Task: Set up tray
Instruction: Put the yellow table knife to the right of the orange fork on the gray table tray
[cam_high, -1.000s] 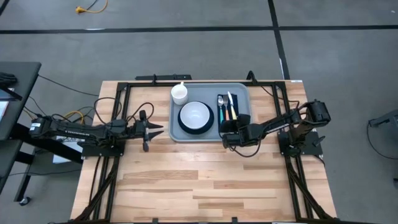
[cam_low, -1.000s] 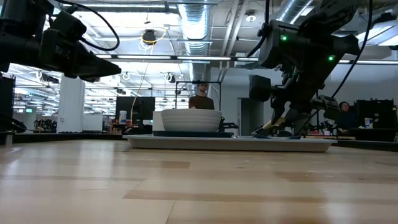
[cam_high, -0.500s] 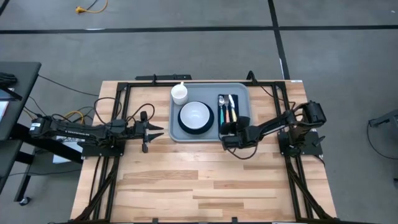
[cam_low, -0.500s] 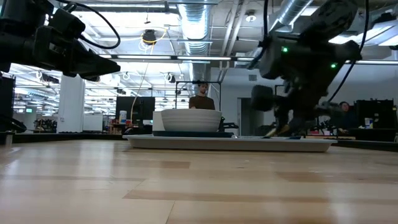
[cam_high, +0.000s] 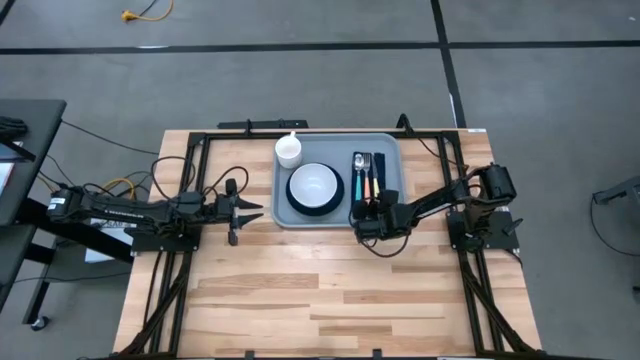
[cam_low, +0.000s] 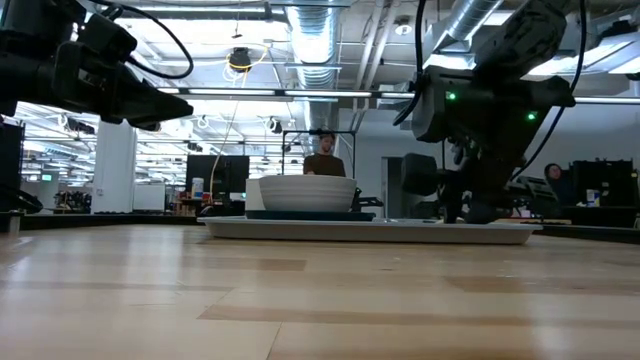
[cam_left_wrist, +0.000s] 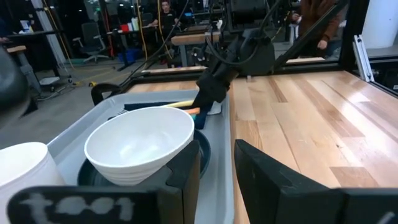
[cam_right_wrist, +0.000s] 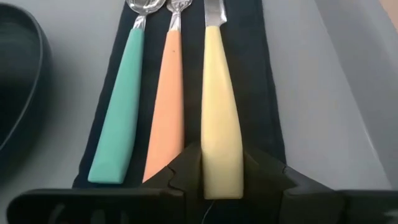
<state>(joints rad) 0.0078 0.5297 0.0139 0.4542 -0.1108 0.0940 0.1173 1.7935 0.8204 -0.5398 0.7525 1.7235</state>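
Observation:
The light blue-grey tray (cam_high: 385, 145) lies at the table's far middle. It holds a white cup (cam_high: 289, 150), a white bowl (cam_high: 315, 185) on a dark teal plate, and a navy napkin (cam_right_wrist: 267, 74) at its right side. On the napkin lie a teal-handled spoon (cam_right_wrist: 118, 118) and an orange-handled fork (cam_right_wrist: 166, 106). My right gripper (cam_high: 362, 213) is over the tray's near right corner, opening around a yellow-handled knife (cam_right_wrist: 217, 106) beside the fork. My left gripper (cam_high: 247, 208) hovers open and empty left of the tray. My right gripper is letting go of the near end of the knife's yellow handle (cam_right_wrist: 221, 165) between its two fingers, one on each long side. The fingers come slanting down from the table's near side, in line with the knife. The knife runs along the napkin, parallel to the fork, blade toward the far edge.
Black frame rails (cam_high: 190, 180) run along the table's left, right and far sides. Bare wood (cam_high: 320, 290) lies between the tray and the near edge. A person (cam_low: 324, 155) shows in the room beyond the table.
My right gripper has gone down and a little toward the table's near side with the knife. The knife, slanted across the napkin before, now runs straight beside the fork.

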